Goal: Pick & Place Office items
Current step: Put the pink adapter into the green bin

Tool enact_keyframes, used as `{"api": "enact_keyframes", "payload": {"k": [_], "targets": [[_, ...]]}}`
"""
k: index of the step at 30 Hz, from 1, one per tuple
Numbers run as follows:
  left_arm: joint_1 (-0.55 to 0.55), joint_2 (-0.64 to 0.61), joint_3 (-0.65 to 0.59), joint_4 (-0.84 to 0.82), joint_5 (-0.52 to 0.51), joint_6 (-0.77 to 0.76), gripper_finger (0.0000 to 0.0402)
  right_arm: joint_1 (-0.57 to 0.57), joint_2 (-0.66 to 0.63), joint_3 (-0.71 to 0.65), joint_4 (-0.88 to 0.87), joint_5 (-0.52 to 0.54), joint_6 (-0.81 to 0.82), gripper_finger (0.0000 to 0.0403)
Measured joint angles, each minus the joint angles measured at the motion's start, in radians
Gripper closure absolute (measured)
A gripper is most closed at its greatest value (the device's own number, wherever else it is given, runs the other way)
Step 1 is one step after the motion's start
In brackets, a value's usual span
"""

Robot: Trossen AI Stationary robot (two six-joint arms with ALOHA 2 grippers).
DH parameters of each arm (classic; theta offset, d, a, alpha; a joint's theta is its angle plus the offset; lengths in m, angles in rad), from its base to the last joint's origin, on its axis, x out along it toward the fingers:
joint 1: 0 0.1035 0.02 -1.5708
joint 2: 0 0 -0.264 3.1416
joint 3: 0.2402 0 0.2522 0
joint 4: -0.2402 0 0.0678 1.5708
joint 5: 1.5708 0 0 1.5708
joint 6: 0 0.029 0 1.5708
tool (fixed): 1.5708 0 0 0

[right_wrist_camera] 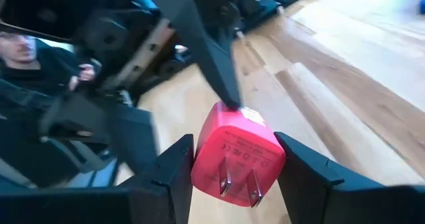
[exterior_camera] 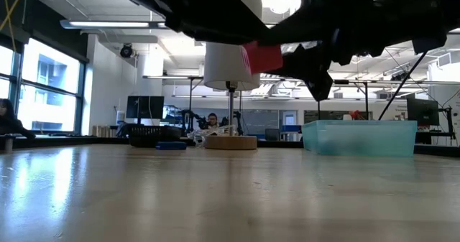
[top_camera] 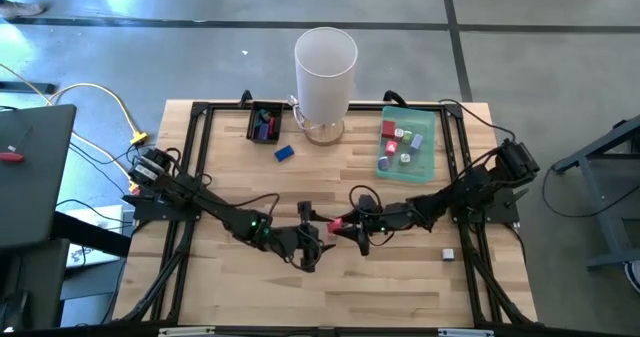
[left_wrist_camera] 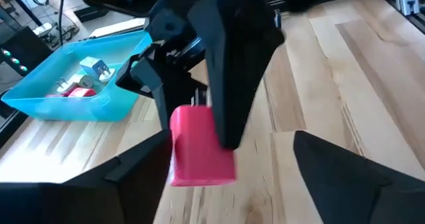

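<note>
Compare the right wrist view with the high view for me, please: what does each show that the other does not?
Only the right wrist view shows the red charger's two metal prongs and printed face, pinched between the right end effector's fingers. Only the high view shows the white cylinder, the green tray, the black tray and a blue block. Both show the charger held over the wooden table, with the left end effector close by.

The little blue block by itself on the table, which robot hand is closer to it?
Left. The left gripper sits below the blue block, slightly to its right. The right gripper, clamped on the red plug, is farther over toward the green tray.
</note>
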Motion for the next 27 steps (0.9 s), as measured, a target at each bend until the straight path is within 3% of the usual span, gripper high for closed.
{"api": "enact_keyframes", "payload": {"k": [4, 9, 15, 23, 27], "targets": [[-0.010, 0.000, 0.000, -0.001, 0.001, -0.019, 0.0075, 0.000, -0.007, 0.000, -0.054, 0.052, -0.040, 0.0239], [-0.027, 0.000, 0.000, -0.003, 0.000, -0.065, 0.0070, 0.000, -0.053, 0.000, -0.184, 0.109, -0.034, 0.0239], [-0.063, 0.000, 0.000, -0.079, 0.000, -0.143, 0.0070, 0.024, -0.190, 0.000, -0.445, 0.208, -0.025, 0.0239], [-0.109, 0.000, 0.000, -0.171, 0.002, -0.158, 0.0070, 0.101, -0.466, 0.000, -0.906, 0.585, 0.085, 0.0240], [-0.127, 0.000, 0.000, -0.177, 0.049, -0.131, 0.0070, 0.125, -0.568, 0.000, -1.110, 0.776, 0.201, 0.0240]]}}
